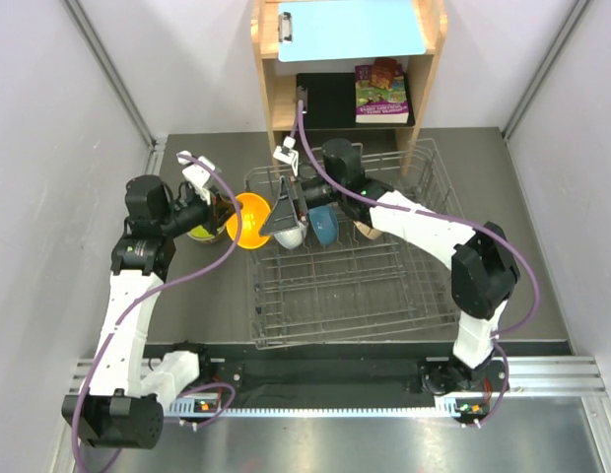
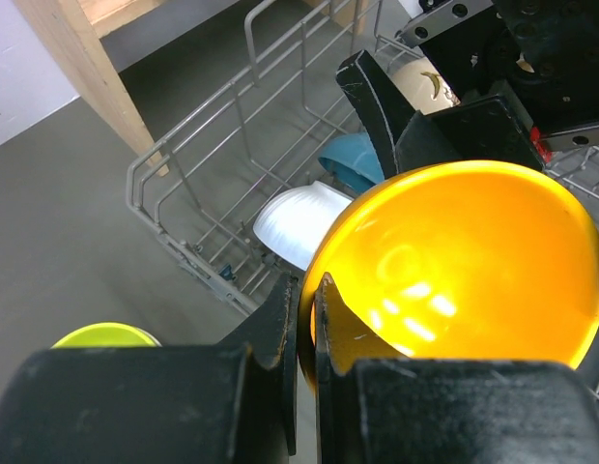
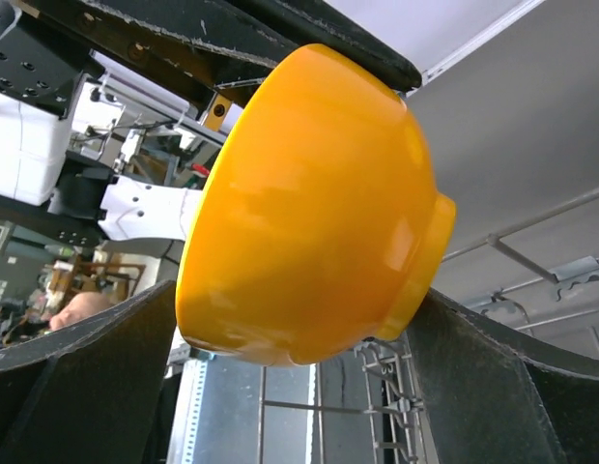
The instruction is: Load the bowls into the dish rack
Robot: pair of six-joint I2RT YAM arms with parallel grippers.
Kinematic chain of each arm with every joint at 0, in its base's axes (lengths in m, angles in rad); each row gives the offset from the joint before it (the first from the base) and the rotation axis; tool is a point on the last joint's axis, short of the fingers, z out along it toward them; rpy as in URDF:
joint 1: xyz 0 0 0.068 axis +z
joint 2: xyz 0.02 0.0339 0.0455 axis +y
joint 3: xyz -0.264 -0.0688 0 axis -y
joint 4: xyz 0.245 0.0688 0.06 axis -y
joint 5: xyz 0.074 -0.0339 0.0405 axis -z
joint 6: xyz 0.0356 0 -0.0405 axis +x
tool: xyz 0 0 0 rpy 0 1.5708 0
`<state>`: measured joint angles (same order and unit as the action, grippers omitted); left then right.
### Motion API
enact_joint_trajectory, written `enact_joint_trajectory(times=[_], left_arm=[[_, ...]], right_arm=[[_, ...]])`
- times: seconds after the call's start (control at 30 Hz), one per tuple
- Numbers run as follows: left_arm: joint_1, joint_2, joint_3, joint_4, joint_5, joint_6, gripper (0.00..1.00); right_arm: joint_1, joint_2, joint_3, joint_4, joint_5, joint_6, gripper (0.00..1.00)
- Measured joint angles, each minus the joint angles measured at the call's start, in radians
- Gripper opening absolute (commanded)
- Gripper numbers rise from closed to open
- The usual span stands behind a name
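The orange bowl (image 1: 248, 219) hangs on edge at the dish rack's (image 1: 357, 333) ten-o'clock corner. The left gripper (image 2: 302, 302) pinches its rim, likely so it slots upright between prongs. At its three o'clock, the white bowl (image 2: 298, 224) and blue bowl (image 2: 353, 162) stand likewise. The right gripper (image 3: 299, 290), spread wide, straddles the orange bowl, perhaps to steady it. The lime green bowl (image 2: 104, 334) waits at nine o'clock.

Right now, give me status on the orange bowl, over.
Left claw shut on orange bowl, by its rim, at dish rack left edge. Right claw open, straddling it. Close beyond: white bowl, blue bowl, racked.
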<state>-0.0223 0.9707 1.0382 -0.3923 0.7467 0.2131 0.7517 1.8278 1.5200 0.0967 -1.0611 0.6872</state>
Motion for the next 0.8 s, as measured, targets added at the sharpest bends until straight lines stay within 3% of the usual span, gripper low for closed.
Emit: enact_joint_trajectory(times=[0.33,0.53,0.8], left_arm=[[-0.003,-0.013,-0.017,0.003,0.005,-0.002,0.0],[-0.005,-0.013,-0.019,0.002,0.003,-0.002,0.0],[-0.005,-0.013,-0.023,0.002,0.01,-0.003,0.0]], right_arm=[[-0.03,0.014,-0.007,0.071,-0.017,0.057,0.91],[-0.056,0.014,-0.007,0.084,-0.018,0.059,0.82],[-0.056,0.014,-0.007,0.098,-0.025,0.069,0.81]])
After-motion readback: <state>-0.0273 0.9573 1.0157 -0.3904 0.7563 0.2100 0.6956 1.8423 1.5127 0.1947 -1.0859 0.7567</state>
